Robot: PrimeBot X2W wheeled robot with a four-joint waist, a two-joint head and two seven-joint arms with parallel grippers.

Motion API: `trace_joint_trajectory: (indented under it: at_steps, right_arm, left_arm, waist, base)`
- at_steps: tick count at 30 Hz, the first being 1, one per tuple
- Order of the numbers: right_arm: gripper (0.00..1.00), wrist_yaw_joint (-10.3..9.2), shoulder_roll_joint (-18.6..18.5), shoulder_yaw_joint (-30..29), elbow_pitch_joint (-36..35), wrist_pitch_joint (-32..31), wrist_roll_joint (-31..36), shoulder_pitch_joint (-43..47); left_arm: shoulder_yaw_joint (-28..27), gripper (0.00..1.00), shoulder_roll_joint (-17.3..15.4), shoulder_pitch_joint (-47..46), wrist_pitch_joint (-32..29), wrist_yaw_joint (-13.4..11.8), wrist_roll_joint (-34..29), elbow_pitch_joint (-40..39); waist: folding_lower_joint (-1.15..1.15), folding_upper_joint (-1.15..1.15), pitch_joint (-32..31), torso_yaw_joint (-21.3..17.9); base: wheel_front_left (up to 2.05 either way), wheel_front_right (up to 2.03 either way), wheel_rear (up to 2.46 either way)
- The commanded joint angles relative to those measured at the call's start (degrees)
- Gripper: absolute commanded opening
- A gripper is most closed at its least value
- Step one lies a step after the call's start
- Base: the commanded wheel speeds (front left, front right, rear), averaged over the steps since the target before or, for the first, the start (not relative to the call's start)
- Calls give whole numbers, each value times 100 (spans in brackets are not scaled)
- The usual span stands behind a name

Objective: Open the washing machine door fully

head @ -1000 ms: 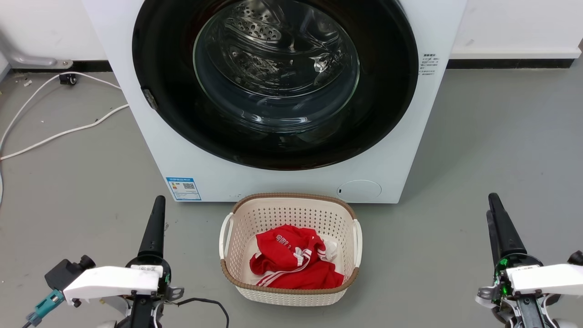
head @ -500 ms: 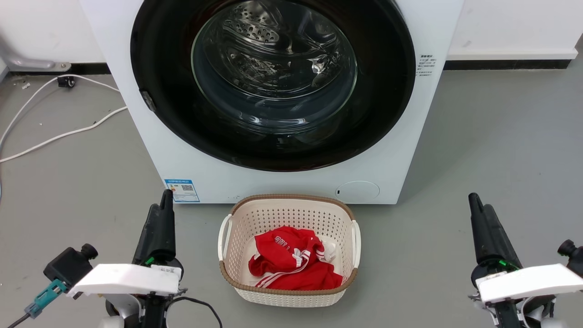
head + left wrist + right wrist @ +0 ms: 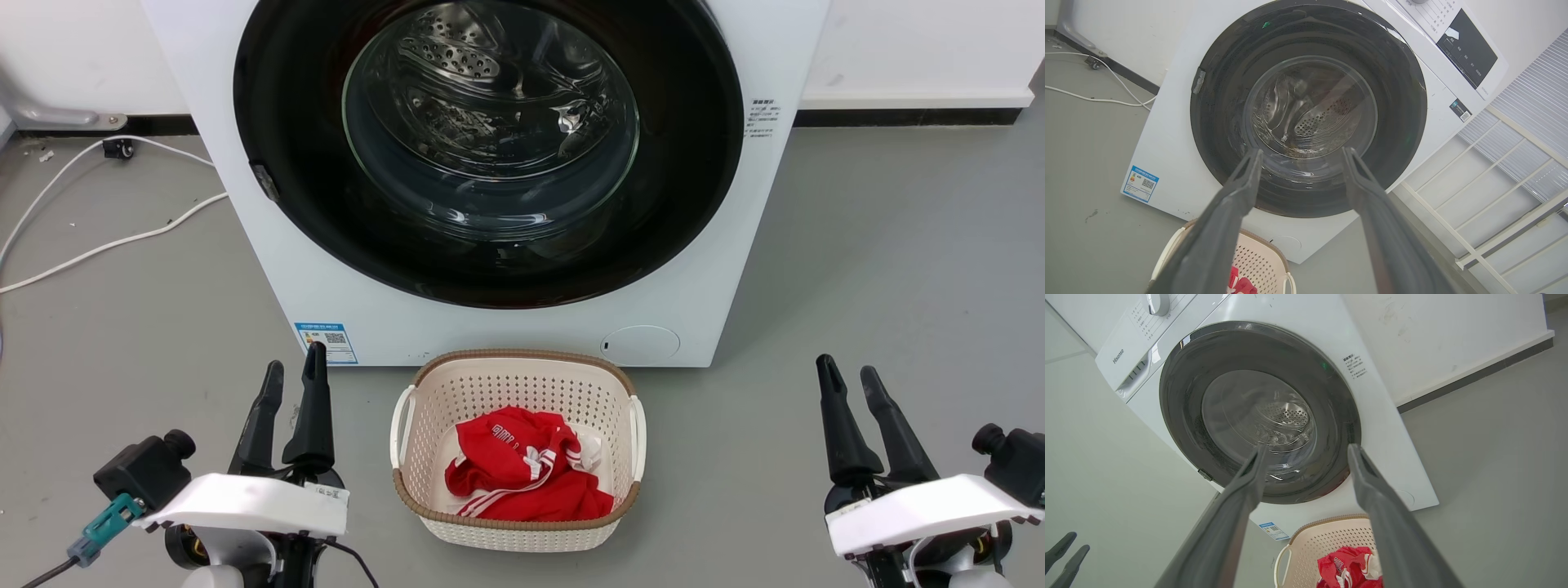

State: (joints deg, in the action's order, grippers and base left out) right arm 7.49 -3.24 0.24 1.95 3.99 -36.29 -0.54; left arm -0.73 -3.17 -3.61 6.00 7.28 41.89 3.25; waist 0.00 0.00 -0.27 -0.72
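The washing machine (image 3: 506,331) stands where it stood half a second ago. The washing machine door (image 3: 490,139) has not budged either: its black disc lies shut and flush against the machine's front, the glass bowl bulging toward me. In front of the machine's foot, the cream basket (image 3: 516,376) with the red garment (image 3: 526,474) is also as it was.

What has changed is my tools. My left gripper (image 3: 294,363), low before the machine's left corner, has turned, its fingers open as before. My right gripper (image 3: 847,369), out beyond the machine's right corner, has turned too, also still open. Both still stand parted and hold nothing. Each wrist view looks between its spread fingers straight at the door. I take this as readying for a grasp. The opening itself has not begun, and the whole swing of the door is left to do.

Against one second ago, the machine sits a touch differently in the head view, which I put down to the camera moving. Both grippers have drawn inward toward the machine. The left tips now reach up beside the blue label (image 3: 326,341) at its lower left corner. The small grey fitting (image 3: 263,180) on the door's left edge is unchanged. I cannot tell whether it is a hinge or a catch.
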Motion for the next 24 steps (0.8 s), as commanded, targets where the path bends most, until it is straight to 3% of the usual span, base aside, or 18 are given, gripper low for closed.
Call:
trace_joint_trajectory:
  at_steps: [1,24]
  right_arm:
    - [100,0,4,12,-108,-2,176,6]
    - [100,0,20,3,-309,60,1846,142]
  left_arm:
    - [7,100,-24,10,48,-18,-173,-70]
    - [218,100,-128,62,393,-283,-1887,-79]
  waist:
    - [0,0,-1,-2]
    - [0,0,-15,-21]
  base:
    - [0,0,0]
    - [0,0,0]
